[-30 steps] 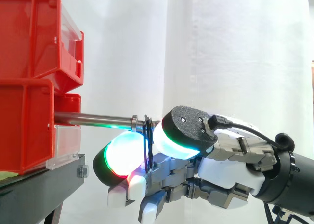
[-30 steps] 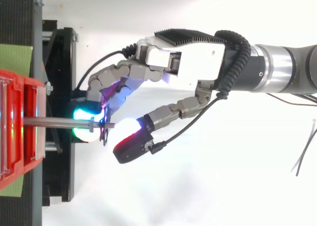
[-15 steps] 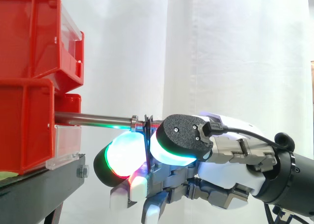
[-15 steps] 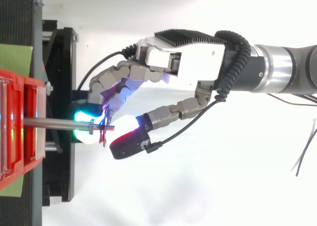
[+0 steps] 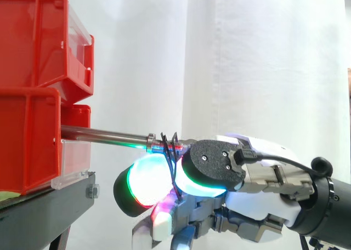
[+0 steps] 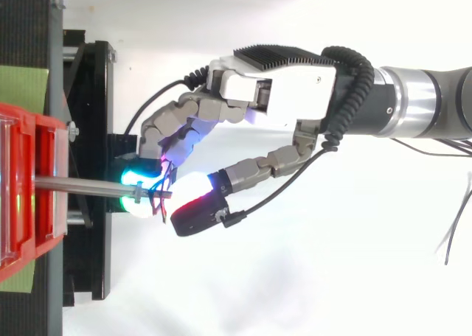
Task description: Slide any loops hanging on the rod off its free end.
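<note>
Thin loops (image 5: 173, 154) at threaded free end of rod (image 5: 104, 133).
Hand (image 6: 280, 100) curled, pads pinching loops; rod juts from stacked red bins (image 5: 33, 41); bin contents hidden.

1. Bright, even light floods the white curtain (image 5: 263, 52); its folds cast only faint grey shadows.
2. Glowing fingers (image 5: 145, 179) throw green and red glints along the shiny rod (image 5: 104, 134).
3. From above, the pale ground (image 6: 243, 26) nearly washes out.

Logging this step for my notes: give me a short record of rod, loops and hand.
rod: horizontal metal bar sticking out from the red bins
loops: thin, dark, tilted, hanging at the rod's threaded free end
hand: below the rod's end, pads pinching the loops
task state: loops not yet off the rod
</note>
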{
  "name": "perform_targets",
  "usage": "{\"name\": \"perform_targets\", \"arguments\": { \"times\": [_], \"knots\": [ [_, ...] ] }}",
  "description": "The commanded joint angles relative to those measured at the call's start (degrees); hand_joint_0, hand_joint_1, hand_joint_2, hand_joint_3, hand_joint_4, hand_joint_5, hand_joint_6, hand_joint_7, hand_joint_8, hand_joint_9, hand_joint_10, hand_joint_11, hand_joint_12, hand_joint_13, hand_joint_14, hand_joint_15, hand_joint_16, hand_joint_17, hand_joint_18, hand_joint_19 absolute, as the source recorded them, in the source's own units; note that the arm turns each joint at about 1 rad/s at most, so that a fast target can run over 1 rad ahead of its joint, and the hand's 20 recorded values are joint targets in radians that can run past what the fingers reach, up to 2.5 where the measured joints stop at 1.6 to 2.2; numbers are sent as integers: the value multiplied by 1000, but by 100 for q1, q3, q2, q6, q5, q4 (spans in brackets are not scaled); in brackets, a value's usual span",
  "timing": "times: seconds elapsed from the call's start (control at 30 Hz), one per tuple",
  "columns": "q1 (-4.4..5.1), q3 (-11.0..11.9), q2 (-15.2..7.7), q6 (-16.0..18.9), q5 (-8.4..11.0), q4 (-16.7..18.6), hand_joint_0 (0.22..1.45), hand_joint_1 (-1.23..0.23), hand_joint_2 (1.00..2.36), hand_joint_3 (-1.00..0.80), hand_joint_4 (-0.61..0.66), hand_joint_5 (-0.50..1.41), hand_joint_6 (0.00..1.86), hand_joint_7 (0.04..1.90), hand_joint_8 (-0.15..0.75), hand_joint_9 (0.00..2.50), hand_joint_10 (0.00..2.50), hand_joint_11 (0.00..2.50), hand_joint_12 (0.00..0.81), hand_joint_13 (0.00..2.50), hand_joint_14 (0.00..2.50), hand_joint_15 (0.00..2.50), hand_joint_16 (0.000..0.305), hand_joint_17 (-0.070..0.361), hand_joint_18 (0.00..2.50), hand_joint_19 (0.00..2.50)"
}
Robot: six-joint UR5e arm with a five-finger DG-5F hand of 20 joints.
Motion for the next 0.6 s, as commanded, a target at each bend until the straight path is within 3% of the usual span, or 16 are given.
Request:
{"name": "perform_targets", "arguments": {
  "times": [0.0,0.3,0.57],
  "knots": [
    [-1,-70,0,-2,0,-2,617,-754,1000,35,-51,-143,920,832,322,992,13,365,380,845,9,228,57,129,976,488],
    [-1,-87,0,6,8,-11,614,-755,1019,20,-40,-142,918,841,325,1004,11,358,383,848,7,218,58,130,977,485],
    [-10,-131,114,15,0,-319,610,-753,1032,15,-33,-141,916,837,324,1005,11,357,386,845,7,215,58,131,977,492]
  ]
}}
